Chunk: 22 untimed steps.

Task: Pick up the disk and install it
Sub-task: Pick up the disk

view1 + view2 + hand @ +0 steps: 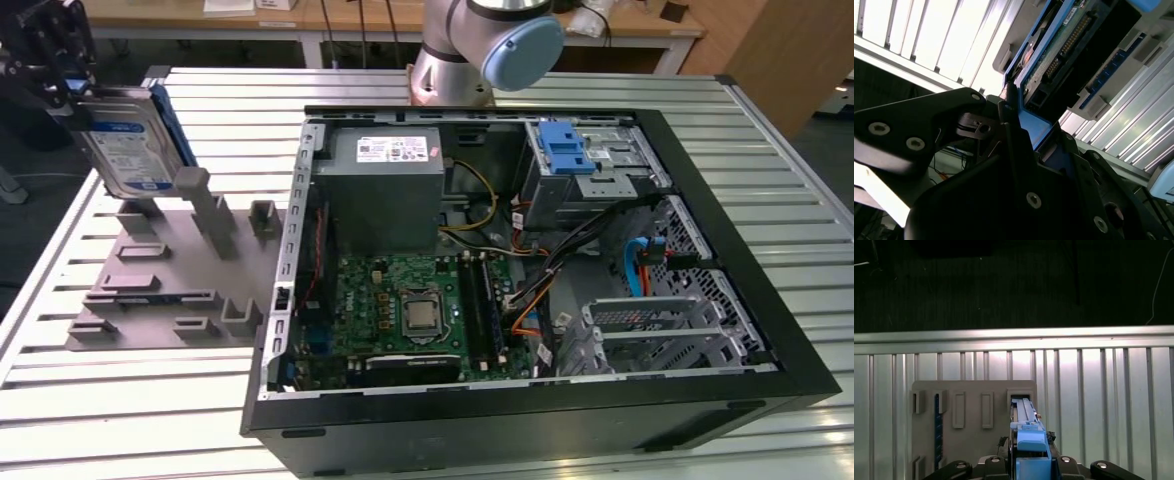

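Note:
In the exterior view, the disk (pixel 130 145) stands on edge at the far left, a silver drive with a white-and-blue label in a blue carrier bracket. My gripper (pixel 78 92) is shut on its upper end. The disk's lower end sits at the upright posts of the grey holder fixture (pixel 167 290); I cannot tell whether it still rests in the slot. The first wrist view shows the disk (pixel 1025 432) edge-on between my fingers (pixel 996 462), pointing at the fixture's slot (pixel 1020 396). The second wrist view shows the disk's circuit-board side (pixel 1064 55) and blue bracket.
An open computer case (pixel 694 395) lies on the slatted metal table (pixel 134 410) at the exterior view's right. It holds a grey power supply (pixel 387 175), a motherboard (pixel 414 310), cables and a drive bay with a blue bracket (pixel 574 150). The arm's base (pixel 481 50) stands behind it.

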{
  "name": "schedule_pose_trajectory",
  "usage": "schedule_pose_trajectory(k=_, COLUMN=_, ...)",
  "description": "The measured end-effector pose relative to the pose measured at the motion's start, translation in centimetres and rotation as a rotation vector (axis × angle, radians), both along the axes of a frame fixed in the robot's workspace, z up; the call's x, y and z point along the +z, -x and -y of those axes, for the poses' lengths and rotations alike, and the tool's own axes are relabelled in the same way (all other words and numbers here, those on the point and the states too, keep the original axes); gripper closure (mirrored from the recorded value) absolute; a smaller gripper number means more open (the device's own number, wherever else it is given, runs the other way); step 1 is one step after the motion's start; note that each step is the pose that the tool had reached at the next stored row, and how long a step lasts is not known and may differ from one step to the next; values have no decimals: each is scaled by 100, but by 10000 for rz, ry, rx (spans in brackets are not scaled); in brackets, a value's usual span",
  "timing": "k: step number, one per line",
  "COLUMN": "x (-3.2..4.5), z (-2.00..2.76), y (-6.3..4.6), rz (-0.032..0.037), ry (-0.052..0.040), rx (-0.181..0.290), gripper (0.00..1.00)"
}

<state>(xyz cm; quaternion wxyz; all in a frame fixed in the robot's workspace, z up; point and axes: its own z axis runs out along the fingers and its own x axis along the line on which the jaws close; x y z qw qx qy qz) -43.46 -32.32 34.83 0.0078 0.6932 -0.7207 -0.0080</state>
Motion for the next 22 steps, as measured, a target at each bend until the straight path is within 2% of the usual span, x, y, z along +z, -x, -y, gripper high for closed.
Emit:
schedule_pose_trajectory(k=13, x=59, z=0, y=0, rz=0, ry=3, rx=0, gripper=64)
schedule_pose_trajectory(k=22, x=139, z=-1, y=0, rz=0, ry=3, rx=0, gripper=64)
